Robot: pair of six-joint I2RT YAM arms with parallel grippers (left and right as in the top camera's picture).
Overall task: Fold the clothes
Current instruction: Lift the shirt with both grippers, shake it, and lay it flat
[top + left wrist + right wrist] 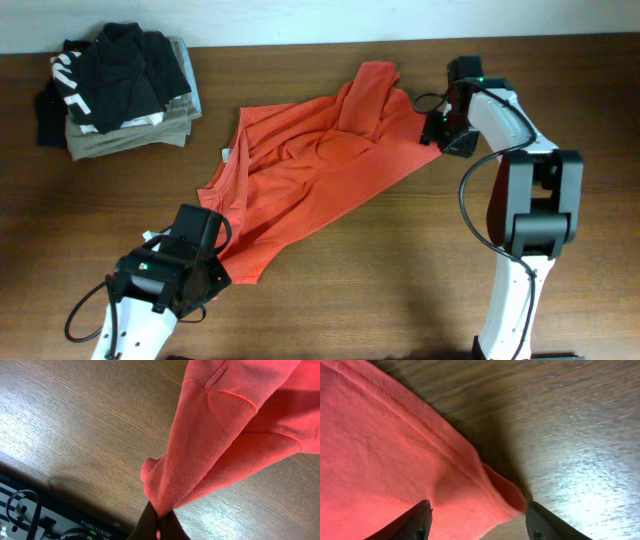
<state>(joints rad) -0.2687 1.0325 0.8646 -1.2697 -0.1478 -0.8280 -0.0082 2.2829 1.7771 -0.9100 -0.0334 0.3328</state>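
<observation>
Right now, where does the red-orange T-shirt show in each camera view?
Overhead: T-shirt lies crumpled diagonally across the centre.
Left wrist: T-shirt runs from upper right, narrowing to bottom centre.
Right wrist: T-shirt fills the left side, hem running diagonally.
Shared landmark: the wooden table beneath it in every view.

Reaching in from near left with left gripper point(160, 525) pinched tight on the clothes point(225, 435), bending in from right with right gripper point(480, 525) spread wide.
</observation>
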